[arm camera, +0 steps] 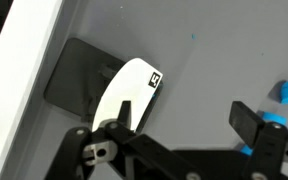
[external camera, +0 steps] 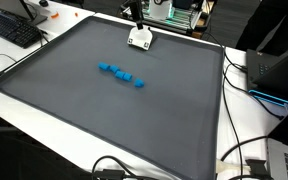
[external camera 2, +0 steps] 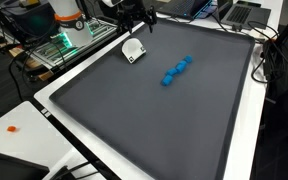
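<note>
White card (arm camera: 124, 95) with a small black square mark near one corner, sitting tilted at the far edge of the grey mat (external camera: 104, 110). One end overlaps a dark rectangular plate (arm camera: 74, 80), so the card probably sits slightly raised there rather than flush with the mat.

In the wrist view the gripper (arm camera: 179, 125) hangs directly over the card with its jaws spread wide. One finger (arm camera: 111, 130) stands over the card's near edge, and the other finger (arm camera: 246, 118) stands well off to the side over bare mat. The card therefore lies under one finger, not centred in the gap. That fingertip hovers clear of the card. Both exterior views place the gripper (external camera: 137, 24) (external camera 2: 144, 20) well above the card (external camera: 141, 39) (external camera 2: 132, 50), pointing down. Nothing is held.

A short row of blue blocks (external camera: 121, 74) (external camera 2: 177, 70) lies near the mat's middle, well apart from the card, with the blocks touching or nearly so. The nearest of them shows at the wrist view's edge (arm camera: 286, 92).

The mat rests on a white table (external camera: 54, 122), and a keyboard (external camera: 12, 30) lies beyond one corner.
</note>
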`<action>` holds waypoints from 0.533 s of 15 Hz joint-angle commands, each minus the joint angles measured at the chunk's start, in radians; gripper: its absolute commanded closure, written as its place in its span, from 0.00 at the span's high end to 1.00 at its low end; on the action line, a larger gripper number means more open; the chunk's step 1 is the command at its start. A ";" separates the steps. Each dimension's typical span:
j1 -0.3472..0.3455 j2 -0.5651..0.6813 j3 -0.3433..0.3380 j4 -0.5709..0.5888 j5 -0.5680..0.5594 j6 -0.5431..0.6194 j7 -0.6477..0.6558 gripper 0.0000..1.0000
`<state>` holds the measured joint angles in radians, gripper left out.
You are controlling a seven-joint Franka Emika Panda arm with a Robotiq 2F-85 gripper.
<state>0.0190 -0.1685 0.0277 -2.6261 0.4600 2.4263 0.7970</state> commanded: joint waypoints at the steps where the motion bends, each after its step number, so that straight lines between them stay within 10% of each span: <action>1: -0.004 -0.038 -0.007 0.048 -0.058 -0.105 -0.144 1.00; 8: 0.007 -0.002 0.010 0.183 -0.147 -0.223 -0.409 1.00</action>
<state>0.0207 -0.1909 0.0340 -2.4938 0.3499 2.2752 0.4847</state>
